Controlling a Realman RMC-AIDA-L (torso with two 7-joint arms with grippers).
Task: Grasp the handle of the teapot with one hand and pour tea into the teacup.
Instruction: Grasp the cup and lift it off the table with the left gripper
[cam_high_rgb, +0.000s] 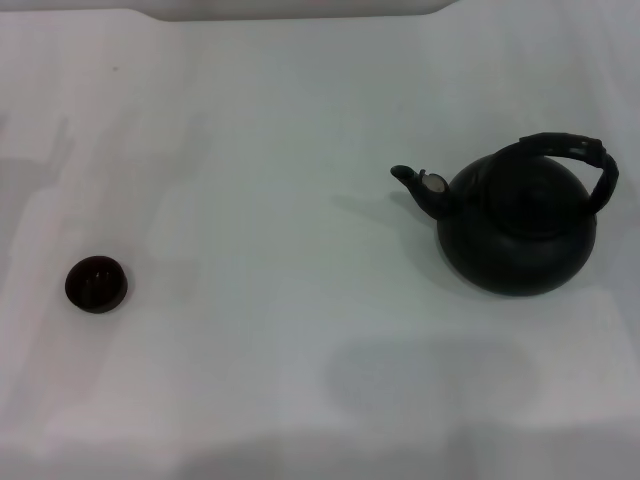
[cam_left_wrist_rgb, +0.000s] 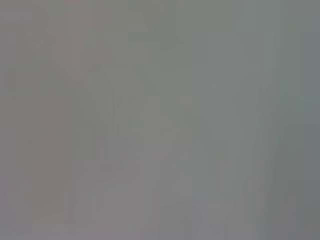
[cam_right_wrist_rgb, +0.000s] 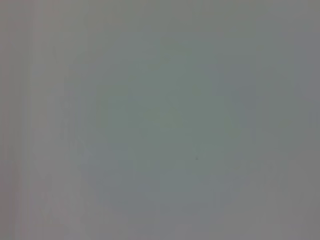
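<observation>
We see a pale white desk (cam_high_rgb: 300, 120). A black teapot (cam_high_rgb: 518, 240) stands upright on its right side, spout pointing left, handle (cam_high_rgb: 570, 150) arched over the top. A small dark teacup (cam_high_rgb: 96, 284) sits well apart from it on the left.

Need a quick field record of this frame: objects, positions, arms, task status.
surface: white table
teapot: upright on the robot's right side, spout pointing toward its left
handle: arched over the top, ungrasped
teacup: far left, well apart from the teapot
arms: neither gripper visible in any view; wrist views show only blank surface
task status: not started, no pour
</observation>
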